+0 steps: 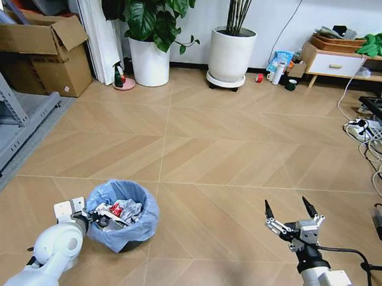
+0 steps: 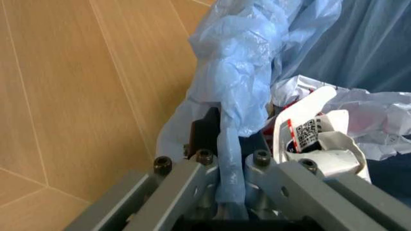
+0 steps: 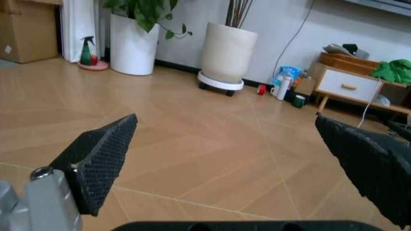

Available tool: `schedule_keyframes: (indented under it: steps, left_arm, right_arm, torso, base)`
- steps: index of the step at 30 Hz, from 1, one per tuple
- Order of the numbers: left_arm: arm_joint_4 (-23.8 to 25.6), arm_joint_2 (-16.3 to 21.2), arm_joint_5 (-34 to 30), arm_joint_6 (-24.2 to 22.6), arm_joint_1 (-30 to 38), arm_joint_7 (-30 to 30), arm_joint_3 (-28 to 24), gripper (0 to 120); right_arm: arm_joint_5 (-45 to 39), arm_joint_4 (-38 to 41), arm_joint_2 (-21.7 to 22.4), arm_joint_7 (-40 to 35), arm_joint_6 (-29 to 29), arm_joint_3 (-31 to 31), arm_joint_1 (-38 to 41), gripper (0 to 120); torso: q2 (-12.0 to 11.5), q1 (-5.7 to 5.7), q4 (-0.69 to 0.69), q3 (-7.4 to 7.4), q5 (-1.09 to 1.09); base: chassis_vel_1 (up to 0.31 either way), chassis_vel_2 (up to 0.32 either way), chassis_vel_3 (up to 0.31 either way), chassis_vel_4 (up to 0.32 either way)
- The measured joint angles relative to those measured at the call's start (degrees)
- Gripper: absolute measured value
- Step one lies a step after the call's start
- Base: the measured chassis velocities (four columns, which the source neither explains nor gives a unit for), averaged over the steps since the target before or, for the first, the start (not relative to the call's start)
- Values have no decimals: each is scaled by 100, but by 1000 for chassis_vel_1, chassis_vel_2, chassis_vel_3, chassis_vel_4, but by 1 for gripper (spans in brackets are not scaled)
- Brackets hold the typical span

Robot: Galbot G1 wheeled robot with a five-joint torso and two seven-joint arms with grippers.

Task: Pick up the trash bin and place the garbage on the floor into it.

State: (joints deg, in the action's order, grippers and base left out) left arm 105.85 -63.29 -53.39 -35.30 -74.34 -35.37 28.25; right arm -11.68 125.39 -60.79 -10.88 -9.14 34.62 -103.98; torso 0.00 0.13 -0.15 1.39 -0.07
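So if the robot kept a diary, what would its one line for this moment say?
left gripper: shut on trash bin rim | garbage: in bin | right gripper: open, above floor

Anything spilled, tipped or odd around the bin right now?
Nothing stands out. The trash bin stands upright on the floor with crumpled garbage inside its blue bag, and the left gripper is clamped on the rim. The right gripper hovers open over bare floor.

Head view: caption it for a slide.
Left gripper clamps the trash bin rim; right gripper hovers open.
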Motion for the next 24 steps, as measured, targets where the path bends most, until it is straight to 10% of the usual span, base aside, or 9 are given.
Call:
schedule_keyframes:
  steps: [24]
  left_arm:
    - [506,3,517,295,126,-503,-258,74]
  right_arm:
    - [-191,-12,142,32,-8,-28,128,100]
  torso:
    - [-1,0,-1,1,-5]
  base:
    - [0,0,0,0]
